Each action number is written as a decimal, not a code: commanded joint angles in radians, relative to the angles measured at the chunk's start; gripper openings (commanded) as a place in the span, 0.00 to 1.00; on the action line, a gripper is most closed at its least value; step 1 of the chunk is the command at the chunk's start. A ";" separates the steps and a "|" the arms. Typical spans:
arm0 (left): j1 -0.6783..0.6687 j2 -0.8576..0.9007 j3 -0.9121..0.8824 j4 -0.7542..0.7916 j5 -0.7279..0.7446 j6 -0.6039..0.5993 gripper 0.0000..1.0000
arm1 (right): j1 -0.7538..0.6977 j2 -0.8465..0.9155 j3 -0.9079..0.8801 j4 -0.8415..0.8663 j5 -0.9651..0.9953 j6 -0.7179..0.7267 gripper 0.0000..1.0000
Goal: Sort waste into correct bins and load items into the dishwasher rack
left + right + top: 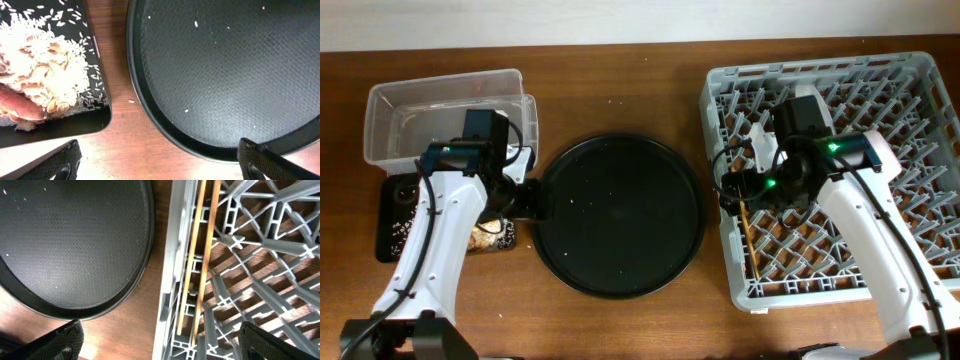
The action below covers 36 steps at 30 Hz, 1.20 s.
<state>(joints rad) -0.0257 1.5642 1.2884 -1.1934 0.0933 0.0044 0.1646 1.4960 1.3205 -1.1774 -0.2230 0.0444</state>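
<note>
The shallow black tray (97, 117) holds beige rice scraps (55, 60) and the orange-brown sausage piece (20, 106); it also shows in the overhead view (392, 215). The clear tub (440, 105) stands behind it. My left gripper (160, 165) is open and empty over bare wood between that tray and the round black tray; in the overhead view it is at the round tray's left rim (525, 200). The wooden chopsticks (200, 255) lie in the grey dishwasher rack (260, 285) along its left wall. My right gripper (160, 345) is open and empty above that wall. Plate and cup show partly in the rack, behind my right arm; bowl, wrapper and tissue are out of view.
The large round black tray (620, 215) lies between the bins and the rack (910, 90), with a few rice grains on it (196, 23). Its rim shows close to both grippers (75, 245). A narrow strip of wood separates it from the rack.
</note>
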 commanded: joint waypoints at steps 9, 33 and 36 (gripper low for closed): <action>0.002 -0.743 -0.578 0.483 -0.003 -0.017 0.99 | 0.005 -0.626 -0.504 0.399 0.189 0.061 0.98; 0.002 -1.001 -0.651 0.497 -0.003 -0.018 0.99 | -0.053 -1.084 -0.671 0.420 0.238 0.060 0.98; 0.002 -1.001 -0.651 0.497 -0.003 -0.018 0.99 | -0.104 -1.250 -0.781 0.468 0.231 0.060 0.98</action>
<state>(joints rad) -0.0257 0.5655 0.6449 -0.6987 0.0933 -0.0036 0.0887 0.3492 0.6151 -0.7517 0.0036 0.1009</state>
